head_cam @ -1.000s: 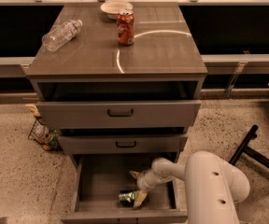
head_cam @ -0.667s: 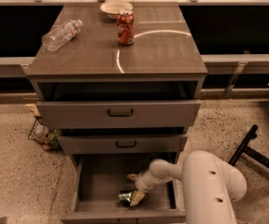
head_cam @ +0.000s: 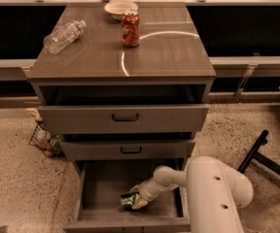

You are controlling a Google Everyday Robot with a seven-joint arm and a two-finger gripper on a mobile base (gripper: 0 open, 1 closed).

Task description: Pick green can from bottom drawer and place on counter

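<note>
The bottom drawer (head_cam: 103, 183) is pulled out wide, and the green can (head_cam: 127, 201) lies on its side on the drawer floor, near the front and a little right of the middle. The gripper (head_cam: 134, 198) reaches down into the drawer from the right, on the end of the white arm (head_cam: 213, 188), and sits at the can's right end. I cannot tell whether its jaws are clamped on the can or apart.

The two upper drawers (head_cam: 125, 118) each stand slightly open. On the surface (head_cam: 169, 52) above them, a red can (head_cam: 131, 28) stands upright near the middle. A pale bowl (head_cam: 120, 7) sits just behind it, and a clear bottle (head_cam: 64, 35) lies on its side toward the left edge. A wire basket (head_cam: 45, 140) rests on the speckled floor to the left of the cabinet.
</note>
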